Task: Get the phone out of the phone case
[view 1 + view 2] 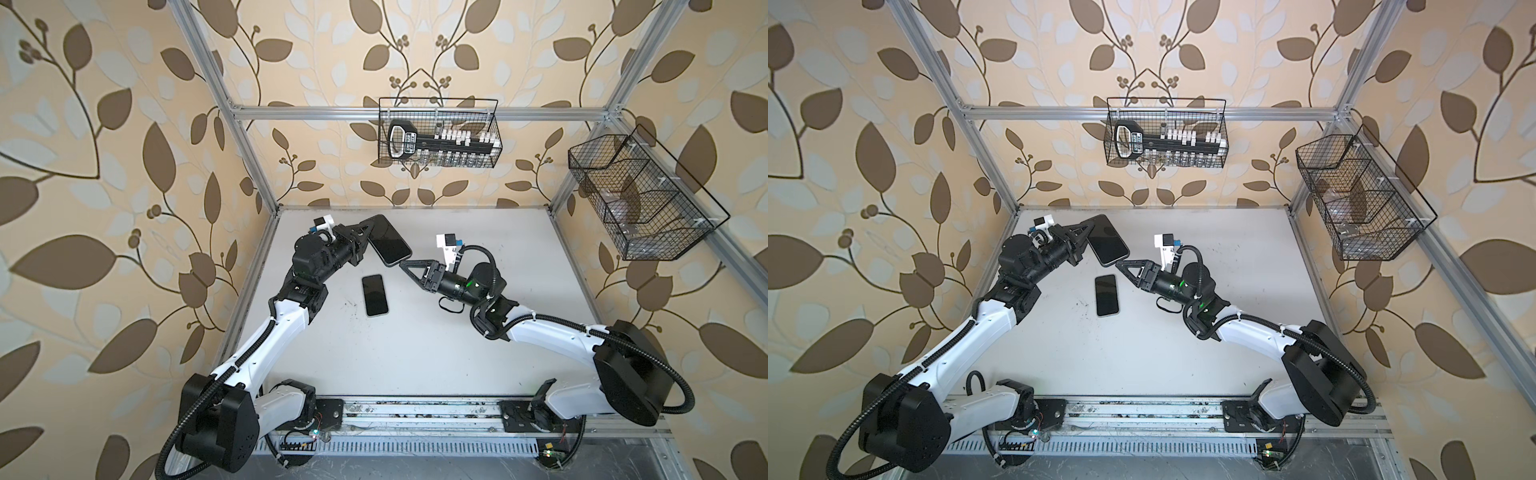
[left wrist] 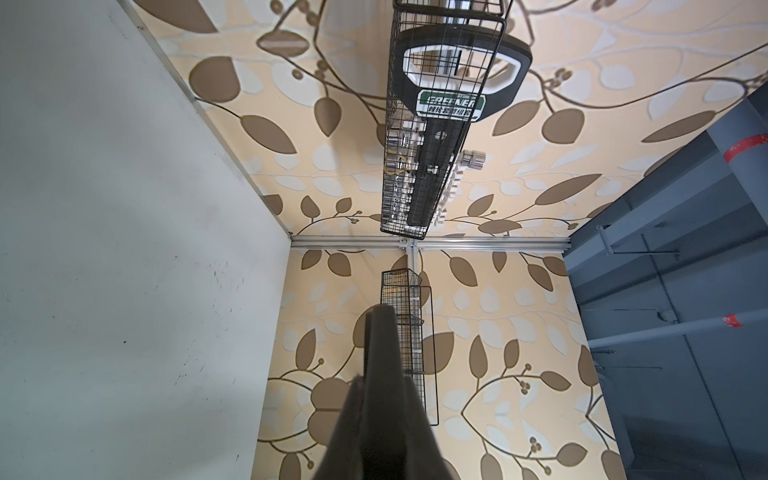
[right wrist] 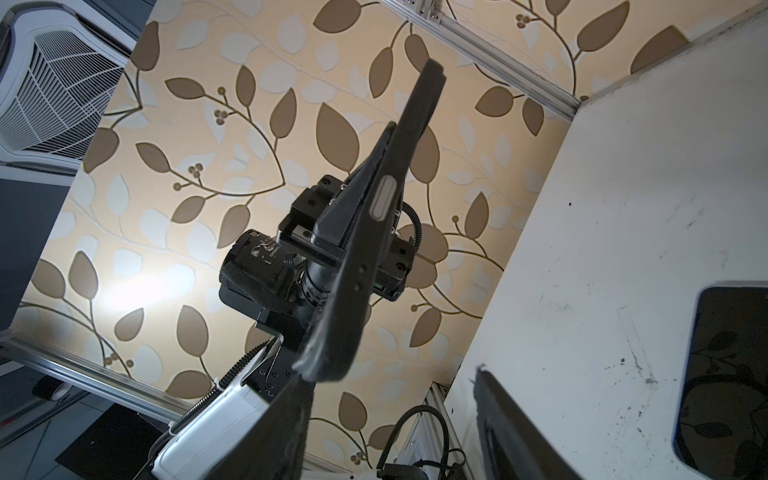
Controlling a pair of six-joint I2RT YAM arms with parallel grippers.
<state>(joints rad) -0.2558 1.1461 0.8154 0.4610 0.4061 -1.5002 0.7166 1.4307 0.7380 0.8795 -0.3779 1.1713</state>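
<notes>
Seemingly mid-extraction. Left gripper (image 1: 369, 236) was clamped on the phone case (image 1: 390, 241), held tilted above the counter (image 1: 478, 340). Right gripper (image 1: 405, 266) sat at the case's lower corner, its fingers (image 3: 282, 436) apart; contact unclear. A phone (image 1: 374, 295) lay flat on the counter, screen up. Could not tell whether the case was empty. Next move probably called for pinching that corner squarely, then peeling gently.

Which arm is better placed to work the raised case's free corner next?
Right. The right gripper sits open at the case's free corner, while the left gripper is shut on its opposite edge and busy holding it raised.
</notes>
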